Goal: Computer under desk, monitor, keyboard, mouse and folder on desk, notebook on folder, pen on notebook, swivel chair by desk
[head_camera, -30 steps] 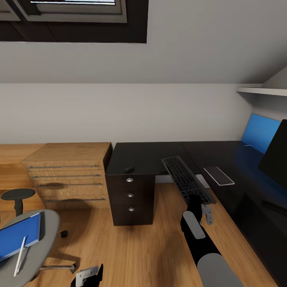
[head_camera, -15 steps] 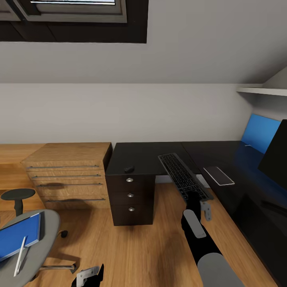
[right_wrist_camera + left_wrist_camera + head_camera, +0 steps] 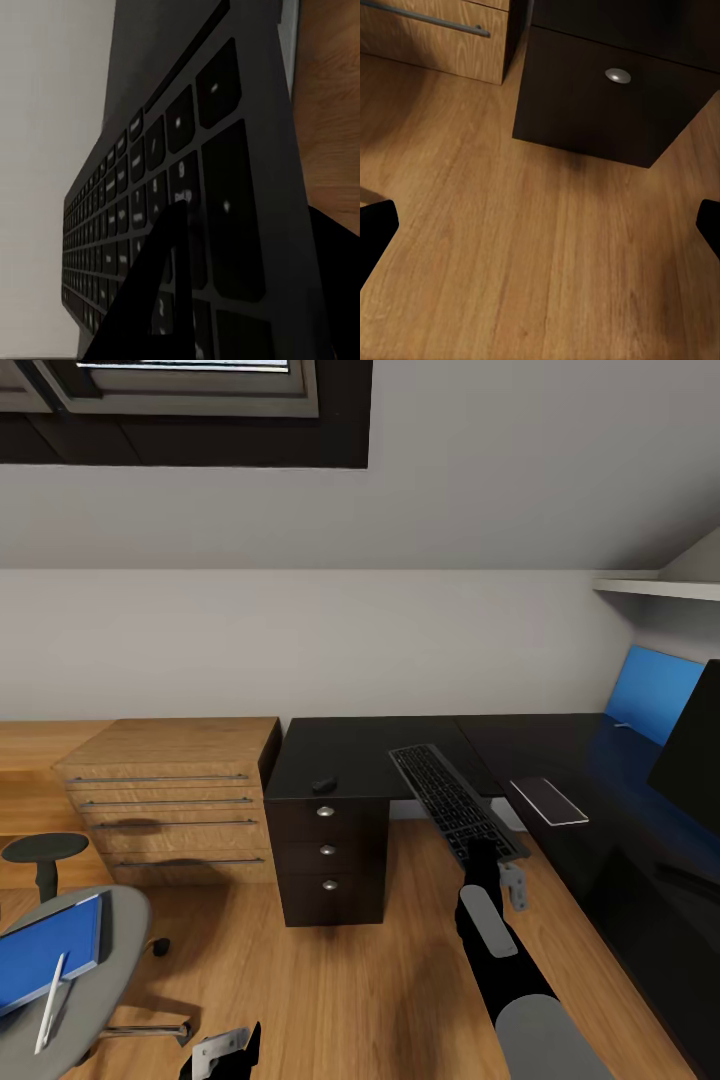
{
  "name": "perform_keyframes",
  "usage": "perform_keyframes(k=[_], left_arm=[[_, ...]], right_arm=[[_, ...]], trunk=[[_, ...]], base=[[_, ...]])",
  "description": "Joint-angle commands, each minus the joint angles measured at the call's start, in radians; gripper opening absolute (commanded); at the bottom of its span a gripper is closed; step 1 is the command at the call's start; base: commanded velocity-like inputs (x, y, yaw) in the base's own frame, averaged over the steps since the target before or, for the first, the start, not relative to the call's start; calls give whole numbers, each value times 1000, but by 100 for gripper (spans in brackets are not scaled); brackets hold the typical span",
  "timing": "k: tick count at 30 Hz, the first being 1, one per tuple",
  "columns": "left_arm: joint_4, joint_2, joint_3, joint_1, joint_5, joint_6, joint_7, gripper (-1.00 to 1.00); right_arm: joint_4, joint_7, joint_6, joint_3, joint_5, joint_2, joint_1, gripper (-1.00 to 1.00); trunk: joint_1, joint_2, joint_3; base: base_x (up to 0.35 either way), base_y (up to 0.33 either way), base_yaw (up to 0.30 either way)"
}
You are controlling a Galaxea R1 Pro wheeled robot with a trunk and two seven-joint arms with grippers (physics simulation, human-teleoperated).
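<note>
Right gripper (image 3: 487, 852): clamped on the near end of the keyboard (image 3: 452, 801), one finger seen lying across the keys in the right wrist view (image 3: 161, 292). The keyboard is carried by that one end, its far end reaching out over the desk (image 3: 350, 755) edge; contact with the top cannot be told. An end grip is judged to have been chosen so that the board can be swung over the black surface without the arm crossing it.

Left gripper (image 3: 222, 1052): held low at the head view's lower edge, fingers apart, nothing between them; the wood floor (image 3: 510, 247) and the drawer unit (image 3: 615, 90) are seen past its tips. It is judged to be parked clear.

The mouse (image 3: 323, 784) sits on the desk above the drawers. The monitor (image 3: 690, 745) stands on the desk's right wing. The folder (image 3: 45, 952) lies on the swivel chair (image 3: 120, 920) seat, the pen (image 3: 50, 1000) across it.

Placement beside the monitor is not yet done.
</note>
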Motion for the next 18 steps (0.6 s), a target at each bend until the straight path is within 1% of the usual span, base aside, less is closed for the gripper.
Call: perform_keyframes(k=[1, 6, 18], left_arm=[[1, 0, -4, -1, 11, -3, -8, 100], [1, 0, -4, -1, 10, -3, -8, 100], [1, 0, -4, -1, 11, -3, -8, 100]], right_arm=[[-1, 1, -1, -1, -5, 1, -1, -100], [5, 5, 1, -4, -8, 1, -1, -100], [21, 4, 2, -4, -8, 1, -1, -100]], trunk=[[0, -1, -1], [0, -1, -1], [0, -1, -1]], base=[[0, 0, 0], [53, 44, 0], [234, 141, 0]])
